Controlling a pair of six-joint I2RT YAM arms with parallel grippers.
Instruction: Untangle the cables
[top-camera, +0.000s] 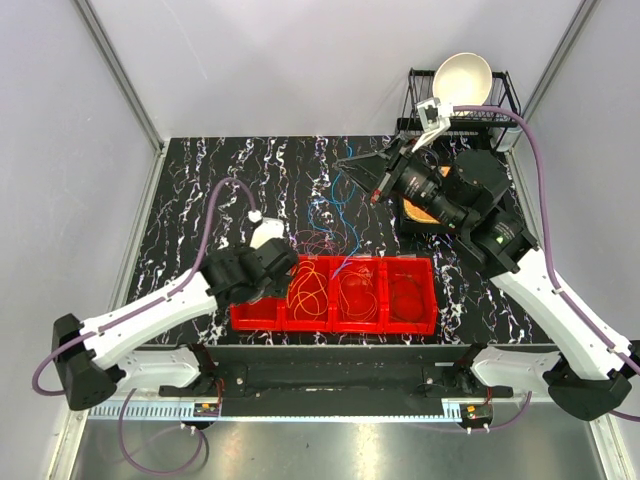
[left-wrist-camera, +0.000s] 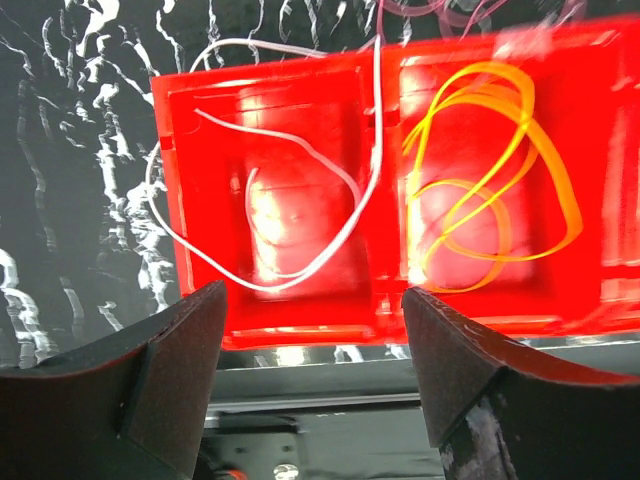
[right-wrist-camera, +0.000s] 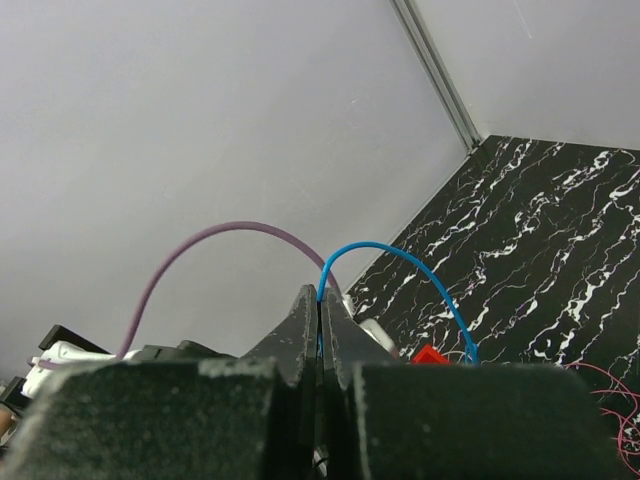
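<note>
**Blue cable pinched aloft; left jaws spread over the tray**

The red tray (top-camera: 330, 324) sits at the near edge of the black marbled surface (top-camera: 200, 190), with four compartments in a row. The leftmost holds a white cable (left-wrist-camera: 370, 150), part of which loops out over the tray's left wall onto the surface; the second holds a yellow-orange cable (left-wrist-camera: 540, 160) in loose loops; the third holds a thin red cable (top-camera: 357, 290); what lies in the fourth cannot be told, being red on red.

The tray's front wall runs just beside the surface's near edge; bare surface lies to the left and beyond the tray. A loose tangle of red and maroon cables (top-camera: 318, 240) lies just beyond the tray's far wall. A wire rack (top-camera: 500, 100) holding a white bowl (top-camera: 462, 78) stands at the far right corner.

The left jaws stand spread above the first compartment, holding nothing, with the white cable below them and apart. The right jaws are raised over the far middle of the surface, pressed together and pinching the blue cable (right-wrist-camera: 400, 255); it arches from the tips and hangs to the surface.
</note>
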